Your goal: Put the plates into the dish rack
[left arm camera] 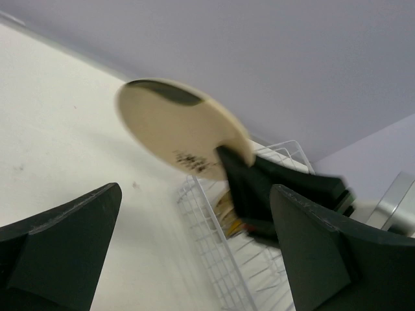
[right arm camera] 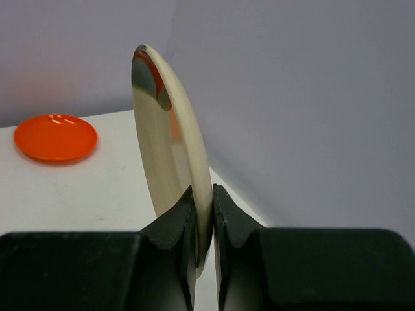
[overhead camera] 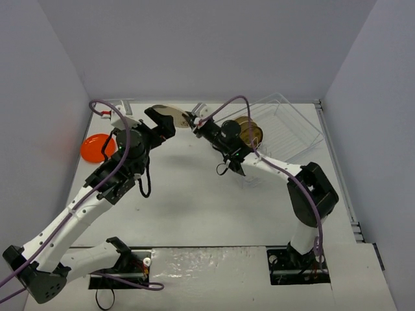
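Two pincers meet at the back of the table [overhead camera: 194,201] in the top view. The left gripper [overhead camera: 162,121] and right gripper [overhead camera: 194,122] face each other with the cream plate [overhead camera: 174,116] between them. The dish rack [overhead camera: 295,116] sits behind the right gripper, off to its side, with the brown plate [overhead camera: 249,132] already standing in it. The orange plate [overhead camera: 96,148] lies flat to the left of the left gripper, well apart from the rack.

Left wrist view: the left jaws are spread wide and hold nothing. The cream plate hangs ahead of them, apart, pinched at its lower rim by the other arm's fingers [left arm camera: 237,178]. The rack is beyond.

Right wrist view: the right jaws are clamped tight on the plate's rim, with the plate upright and edge-on.

Risks: it's a thin rim pinch, so the plate could pivot or slip during the swing to the rack. The open left fingers [left arm camera: 65,246] are near enough to clip it. A tilted plate could miss a divider slot or knock the brown plate.
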Action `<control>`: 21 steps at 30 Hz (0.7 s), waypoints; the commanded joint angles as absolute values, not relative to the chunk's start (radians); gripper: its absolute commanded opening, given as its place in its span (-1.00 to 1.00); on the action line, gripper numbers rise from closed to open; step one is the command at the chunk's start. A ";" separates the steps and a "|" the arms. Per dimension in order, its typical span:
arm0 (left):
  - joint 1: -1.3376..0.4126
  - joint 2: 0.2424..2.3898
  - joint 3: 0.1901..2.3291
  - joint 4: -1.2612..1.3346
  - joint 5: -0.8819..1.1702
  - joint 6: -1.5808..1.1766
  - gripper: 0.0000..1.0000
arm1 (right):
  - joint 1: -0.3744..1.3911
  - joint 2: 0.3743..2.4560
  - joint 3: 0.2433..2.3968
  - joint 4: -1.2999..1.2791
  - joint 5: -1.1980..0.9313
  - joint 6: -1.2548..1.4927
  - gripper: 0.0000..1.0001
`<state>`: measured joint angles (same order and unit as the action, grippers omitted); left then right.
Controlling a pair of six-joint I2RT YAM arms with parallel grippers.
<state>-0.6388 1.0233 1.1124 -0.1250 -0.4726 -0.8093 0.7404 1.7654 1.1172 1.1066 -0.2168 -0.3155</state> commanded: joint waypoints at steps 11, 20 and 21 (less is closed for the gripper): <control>-0.295 1.031 1.104 -0.353 -0.473 -0.664 0.94 | 0.316 1.505 1.714 -0.271 -0.634 -1.312 -1.00; -0.180 1.144 1.095 -0.414 -0.473 -0.718 0.94 | 0.240 1.510 1.739 -0.627 -0.349 -1.676 -1.00; -0.178 1.164 1.102 -0.429 -0.481 -0.719 0.94 | 0.231 1.518 1.746 -0.662 -0.332 -1.691 -1.00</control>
<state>-0.1968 1.1210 1.0465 -0.4029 -0.4729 -0.6942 0.2648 1.5052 1.7073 -0.4881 -0.4547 -1.4875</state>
